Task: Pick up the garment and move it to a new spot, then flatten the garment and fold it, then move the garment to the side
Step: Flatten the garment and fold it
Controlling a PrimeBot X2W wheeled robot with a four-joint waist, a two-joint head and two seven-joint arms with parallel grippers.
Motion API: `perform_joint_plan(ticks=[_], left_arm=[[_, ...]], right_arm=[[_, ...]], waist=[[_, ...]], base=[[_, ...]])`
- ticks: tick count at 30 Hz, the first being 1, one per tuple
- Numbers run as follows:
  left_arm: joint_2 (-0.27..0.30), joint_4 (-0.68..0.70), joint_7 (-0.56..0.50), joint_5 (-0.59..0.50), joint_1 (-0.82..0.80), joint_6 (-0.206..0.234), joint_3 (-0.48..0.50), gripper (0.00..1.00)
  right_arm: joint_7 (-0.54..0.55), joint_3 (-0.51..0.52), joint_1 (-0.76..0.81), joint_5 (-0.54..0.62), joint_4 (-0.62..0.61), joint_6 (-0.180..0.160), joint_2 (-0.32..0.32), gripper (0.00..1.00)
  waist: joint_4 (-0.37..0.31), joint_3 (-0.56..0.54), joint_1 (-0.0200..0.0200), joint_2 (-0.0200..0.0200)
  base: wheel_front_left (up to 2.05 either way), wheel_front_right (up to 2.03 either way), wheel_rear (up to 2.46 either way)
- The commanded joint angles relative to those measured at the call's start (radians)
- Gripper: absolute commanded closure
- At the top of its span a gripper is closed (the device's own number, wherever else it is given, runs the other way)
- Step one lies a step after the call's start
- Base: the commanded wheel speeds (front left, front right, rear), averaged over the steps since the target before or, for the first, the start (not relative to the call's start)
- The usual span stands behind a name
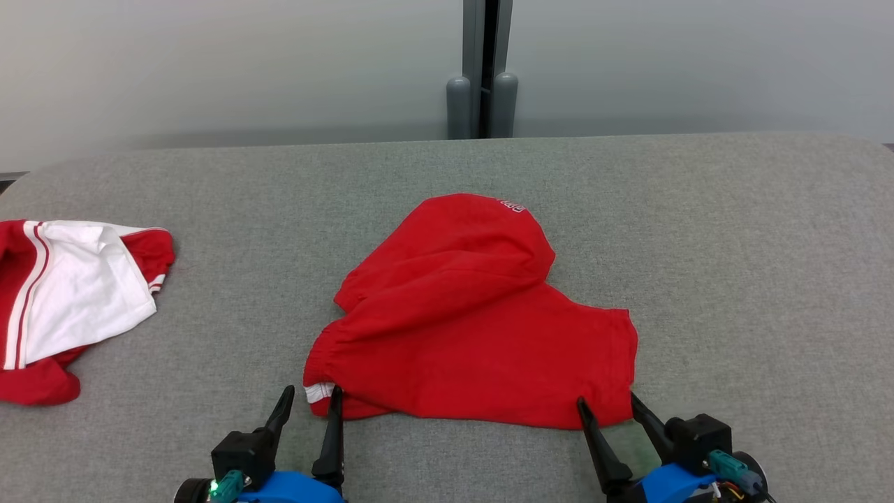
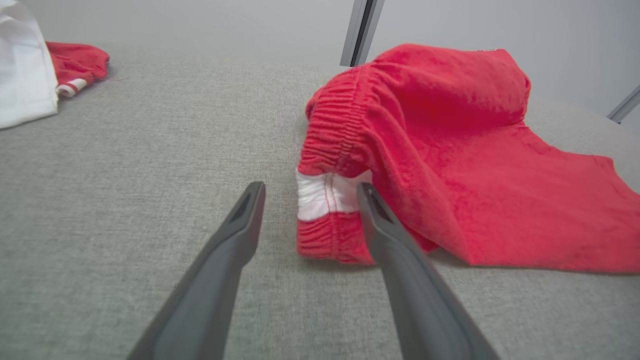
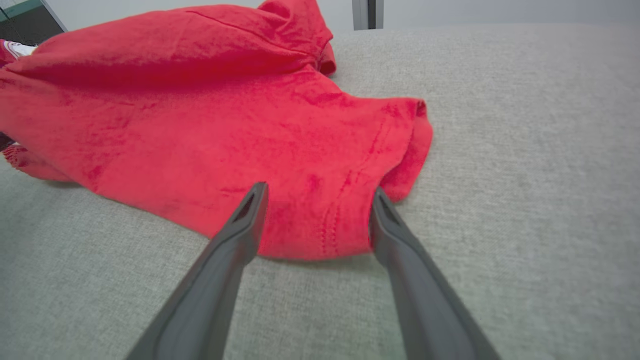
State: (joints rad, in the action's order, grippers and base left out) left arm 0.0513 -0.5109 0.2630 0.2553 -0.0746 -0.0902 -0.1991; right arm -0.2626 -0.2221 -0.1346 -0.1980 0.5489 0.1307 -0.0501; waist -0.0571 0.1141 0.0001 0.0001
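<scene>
Red garment (image 1: 475, 328), one, red-white cloth (image 1: 70, 300), one

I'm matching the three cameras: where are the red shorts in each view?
Head view: red shorts, centre, lower half.
Left wrist view: right half, waistband ahead of the left gripper.
Right wrist view: upper left to centre, hem at the right gripper.
Shared landmark: grey post at the back.

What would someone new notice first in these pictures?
A bright red garment lies rumpled in the middle of the grey table. Both claws stand open at its near edge: the left claw by the white-striped elastic corner, the right claw at the hem corner. A red and white garment lies far left.
</scene>
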Motion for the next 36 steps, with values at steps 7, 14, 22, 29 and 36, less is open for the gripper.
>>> perform_joint_plan(ticks=[7,14,22,29,36], left_arm=[[-0.001,-0.003,0.003,-0.005,-0.009,0.0,-0.002,0.0],[-0.001,-0.002,0.003,-0.008,-0.015,-0.005,-0.011,0.0],[-0.001,0.0,0.003,-0.003,-0.052,-0.009,-0.042,0.0],[0.0,0.014,0.003,0.013,-0.102,-0.007,-0.069,0.0],[0.0,0.031,0.003,0.026,-0.14,0.001,-0.081,0.0]], right_arm=[[-0.003,-0.017,-0.05,-0.013,0.012,0.0,-0.002,1.0],[-0.003,0.049,-0.129,-0.037,0.002,0.0,-0.012,1.0],[-0.003,0.125,-0.327,-0.025,0.084,0.0,-0.047,1.0],[-0.003,0.229,-0.492,0.035,0.228,0.0,-0.085,1.0],[-0.003,0.312,-0.53,0.136,0.313,0.0,-0.088,0.68]], waist=[[0.011,0.01,-0.0001,-0.0001],[0.031,0.031,-0.0001,-0.0001],[0.081,0.093,-0.0001,-0.0001],[0.142,0.174,-0.0001,-0.0001],[0.154,0.207,-0.0001,-0.0001]], base=[[0.0,0.0,0.0],[0.0,0.0,0.0],[0.0,0.0,0.0],[0.0,0.0,0.0],[0.0,0.0,0.0]])
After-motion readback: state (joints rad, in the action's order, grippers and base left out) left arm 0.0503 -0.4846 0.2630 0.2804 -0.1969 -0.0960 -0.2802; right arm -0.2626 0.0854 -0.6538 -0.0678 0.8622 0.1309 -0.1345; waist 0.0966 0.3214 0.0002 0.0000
